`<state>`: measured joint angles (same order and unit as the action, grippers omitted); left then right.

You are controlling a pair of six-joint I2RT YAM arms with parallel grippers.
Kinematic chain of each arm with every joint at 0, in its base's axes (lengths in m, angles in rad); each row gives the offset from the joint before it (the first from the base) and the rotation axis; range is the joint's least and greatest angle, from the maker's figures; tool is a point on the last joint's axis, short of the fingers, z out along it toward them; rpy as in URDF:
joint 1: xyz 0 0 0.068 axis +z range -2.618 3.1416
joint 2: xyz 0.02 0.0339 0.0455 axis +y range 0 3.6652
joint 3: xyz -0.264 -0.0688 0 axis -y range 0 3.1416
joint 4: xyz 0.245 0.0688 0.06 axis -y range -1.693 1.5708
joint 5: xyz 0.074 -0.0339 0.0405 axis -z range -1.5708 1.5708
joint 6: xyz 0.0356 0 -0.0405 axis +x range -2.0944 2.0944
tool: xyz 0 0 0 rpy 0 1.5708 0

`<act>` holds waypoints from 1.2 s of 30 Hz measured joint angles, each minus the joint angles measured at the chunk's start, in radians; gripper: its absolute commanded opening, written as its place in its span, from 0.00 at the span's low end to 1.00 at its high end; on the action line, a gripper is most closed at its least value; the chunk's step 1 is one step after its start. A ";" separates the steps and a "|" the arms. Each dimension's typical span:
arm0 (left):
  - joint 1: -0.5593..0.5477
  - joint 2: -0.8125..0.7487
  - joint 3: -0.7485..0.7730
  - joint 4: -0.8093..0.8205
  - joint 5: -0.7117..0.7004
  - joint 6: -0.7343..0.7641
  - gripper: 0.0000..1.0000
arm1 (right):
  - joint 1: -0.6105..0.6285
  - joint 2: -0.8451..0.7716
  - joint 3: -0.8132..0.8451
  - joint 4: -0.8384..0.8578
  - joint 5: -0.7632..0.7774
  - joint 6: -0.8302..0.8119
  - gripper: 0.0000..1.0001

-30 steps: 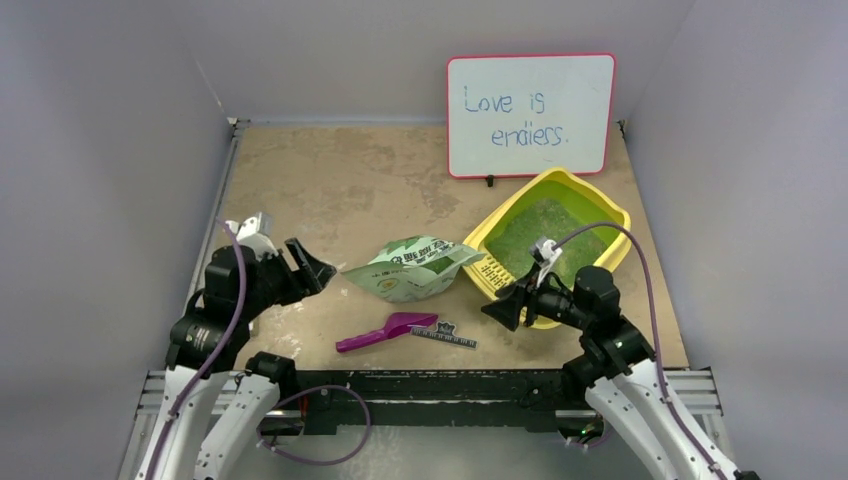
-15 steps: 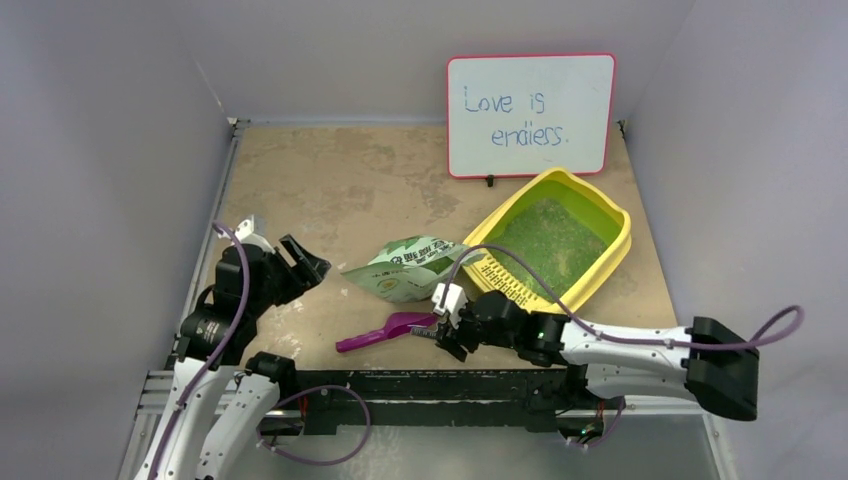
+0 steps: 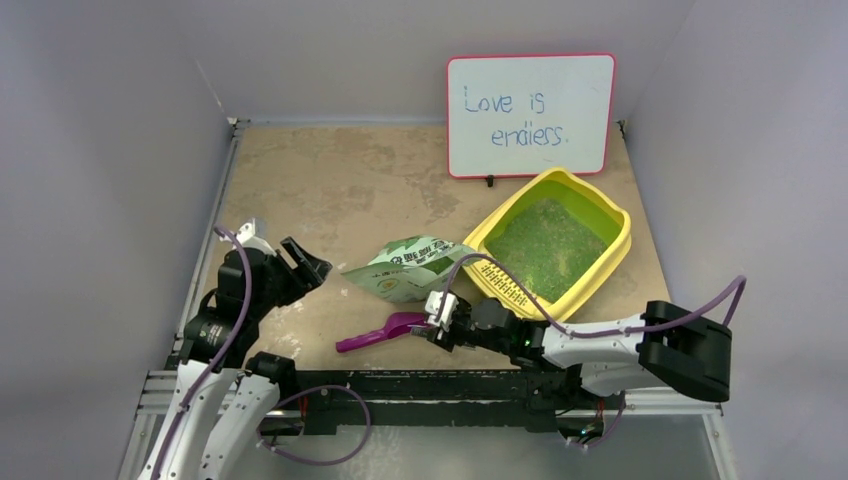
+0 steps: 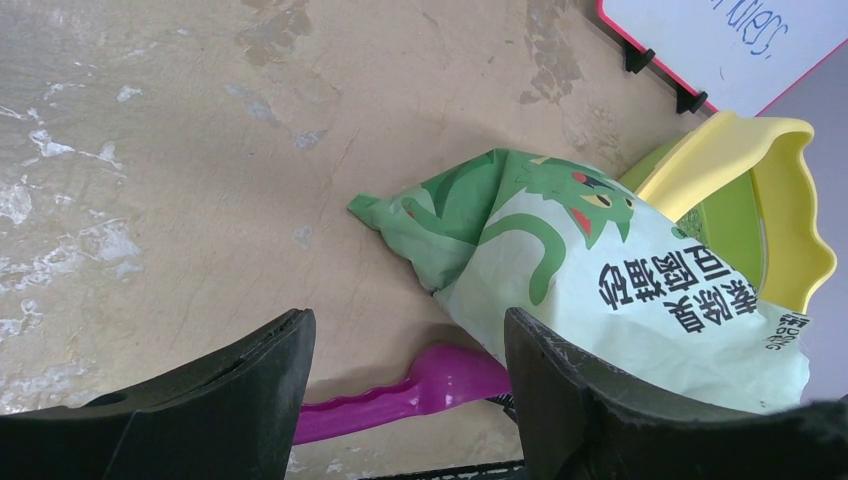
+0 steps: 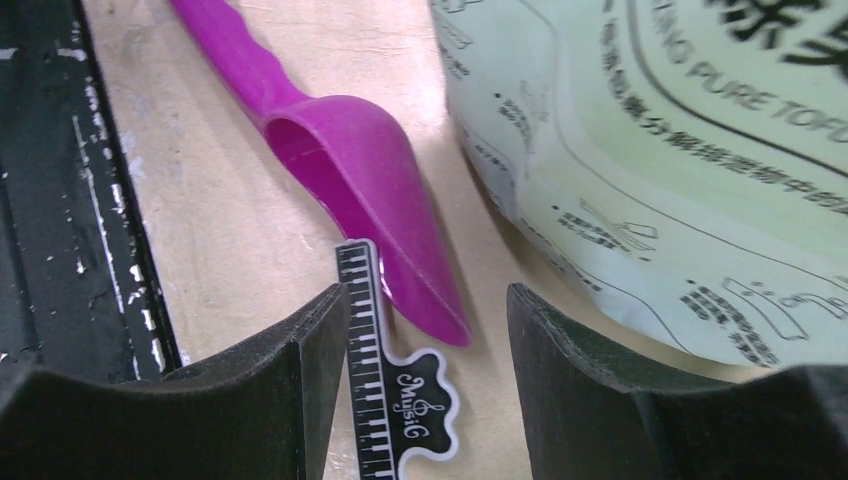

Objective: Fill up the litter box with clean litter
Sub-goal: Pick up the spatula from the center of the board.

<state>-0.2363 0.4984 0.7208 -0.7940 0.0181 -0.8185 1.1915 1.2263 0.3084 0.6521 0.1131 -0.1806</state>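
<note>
Top external: litter box (image 3: 623,232) diag., grille end (image 3: 500,286) near-left.

I am counting one litter box (image 4: 795,215) holding one bed of clean litter (image 3: 550,240). One pale green bag (image 3: 410,268) is lying just left of the box. One magenta scoop (image 3: 385,331) and one piano-key ruler (image 5: 400,405) are lying at its near-left. One whiteboard (image 3: 530,115) is standing behind it.

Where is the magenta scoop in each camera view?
Top external: magenta scoop near the front edge, centre, below the green bag.
Left wrist: scoop at bottom centre, under the bag.
Right wrist: scoop upper left, bowl toward centre.
Shared landmark: the green bag, beside the scoop in all three.
</note>
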 measured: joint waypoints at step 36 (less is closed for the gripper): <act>0.000 -0.002 0.017 -0.022 -0.016 0.039 0.68 | 0.002 0.092 0.038 0.110 -0.013 -0.108 0.00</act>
<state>-0.2363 0.4965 0.7380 -0.8162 0.0025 -0.7792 1.1931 1.3178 0.3462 0.7620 0.0998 -0.2890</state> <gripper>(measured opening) 0.684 0.058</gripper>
